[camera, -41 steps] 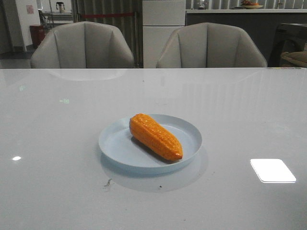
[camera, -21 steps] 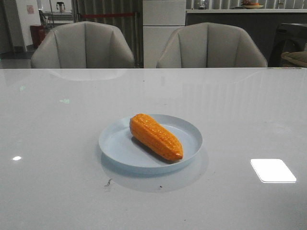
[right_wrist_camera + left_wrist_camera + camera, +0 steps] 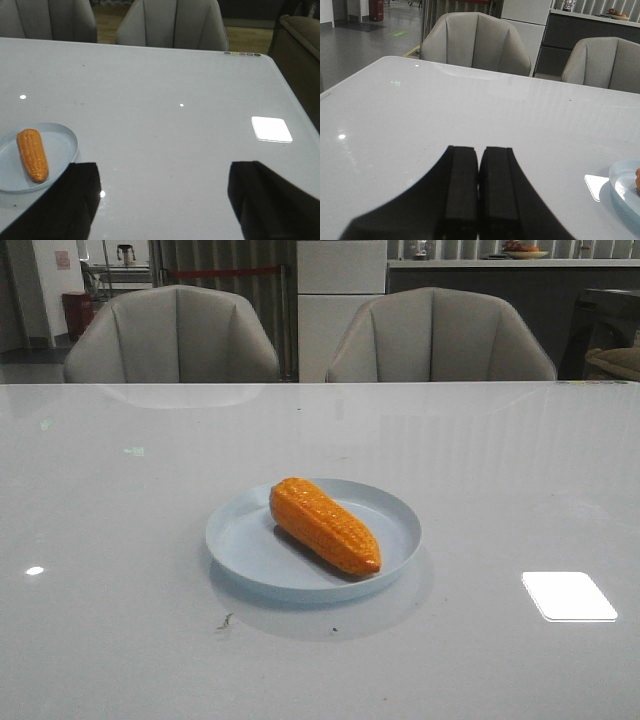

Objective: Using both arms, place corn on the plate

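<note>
Corn (image 3: 325, 525) lies diagonally inside the plate (image 3: 242, 540), so I judge the placement done; the main risk I see is an arm sweeping low across the glossy table (image 3: 120, 500) and knocking the plate or rolling the cob out. Left gripper (image 3: 478, 192) has its fingers pressed together on nothing, right gripper (image 3: 162, 200) is spread wide and empty. Both sit well apart from the corn, left one to the plate's left and right one to its right.

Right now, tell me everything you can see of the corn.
The corn is a bright orange, glossy cob, plastic by its look, with rows of bumpy kernels. It lies flat inside the pale blue plate, slantwise, its blunt end toward the back left and its tapered tip toward the front right near the rim. Only the plate touches it; no gripper is near.
</note>
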Controlling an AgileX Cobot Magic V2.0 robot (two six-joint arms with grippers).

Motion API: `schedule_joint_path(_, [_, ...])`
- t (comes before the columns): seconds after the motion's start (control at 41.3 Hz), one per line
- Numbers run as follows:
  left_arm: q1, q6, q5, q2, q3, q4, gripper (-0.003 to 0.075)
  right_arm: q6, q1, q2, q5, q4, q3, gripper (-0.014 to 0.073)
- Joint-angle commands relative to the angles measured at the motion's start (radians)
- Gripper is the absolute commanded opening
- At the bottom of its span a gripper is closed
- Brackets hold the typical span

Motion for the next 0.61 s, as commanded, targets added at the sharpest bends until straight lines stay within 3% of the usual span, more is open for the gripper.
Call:
schedule_joint_path(0.0, [-0.002, -0.005, -0.080, -0.017, 0.038, -0.010, 0.0097, 0.001, -0.003, -0.015, -0.081, 0.026, -0.027, 0.0624])
schedule_joint_path(0.315, [0.000, -0.005, -0.080, -0.017, 0.038, -0.010, 0.0097, 0.001, -0.003, -0.177, -0.175, 0.027, 0.035, 0.0624])
schedule_joint_path(0.46, [0.000, -0.005, -0.078, -0.015, 0.038, -0.010, 0.0097, 0.001, -0.003, -0.174, -0.359, 0.049, 0.140, 0.0619])
schedule_joint_path(0.581, [0.000, -0.005, -0.078, -0.015, 0.038, -0.010, 0.0097, 0.001, -0.003, -0.174, -0.572, 0.064, 0.261, 0.0482])
